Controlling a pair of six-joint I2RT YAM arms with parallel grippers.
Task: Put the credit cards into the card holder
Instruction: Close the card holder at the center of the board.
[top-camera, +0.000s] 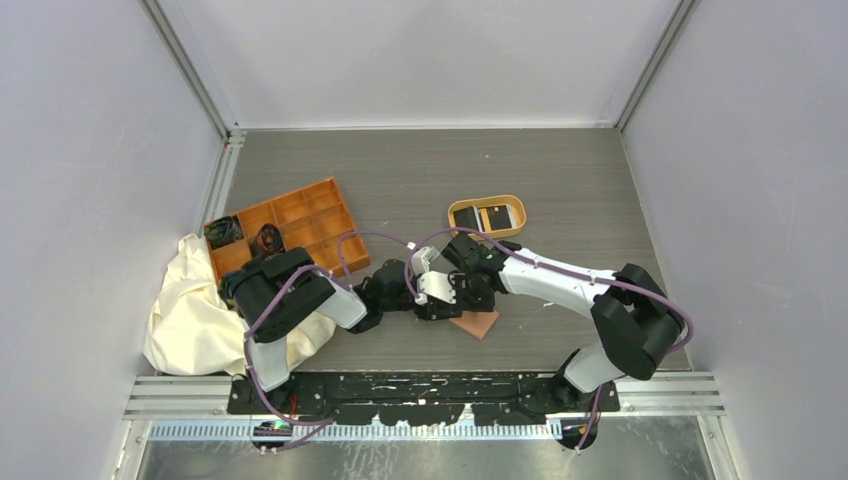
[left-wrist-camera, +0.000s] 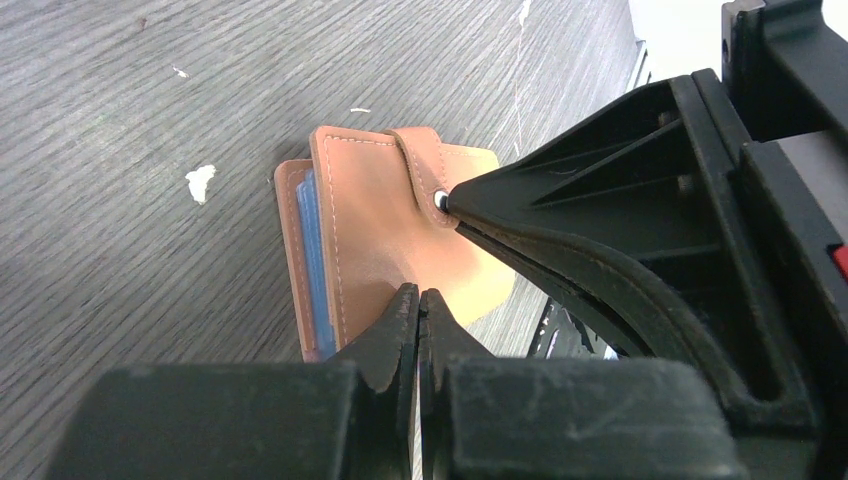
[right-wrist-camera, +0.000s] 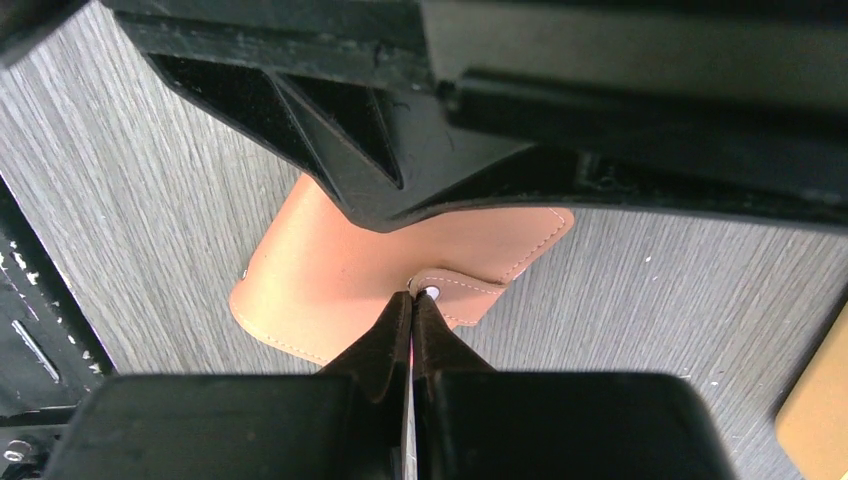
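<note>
Opening step: the left gripper rests on the wallet, the right gripper touches its tab. Both jaws are pressed together. Next, unsnap it.

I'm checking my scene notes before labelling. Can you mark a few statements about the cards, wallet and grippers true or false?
1. Black rectangular cards lie in the oval tan-rimmed tray. True.
2. The pinkish-brown leather folding wallet lies wide open. False: folded, snap tab across its cover.
3. Left gripper and right gripper are both shut at the wallet. True.
4. The wallet sits in the orange compartment tray. False: on the grey wood-grain table.
</note>
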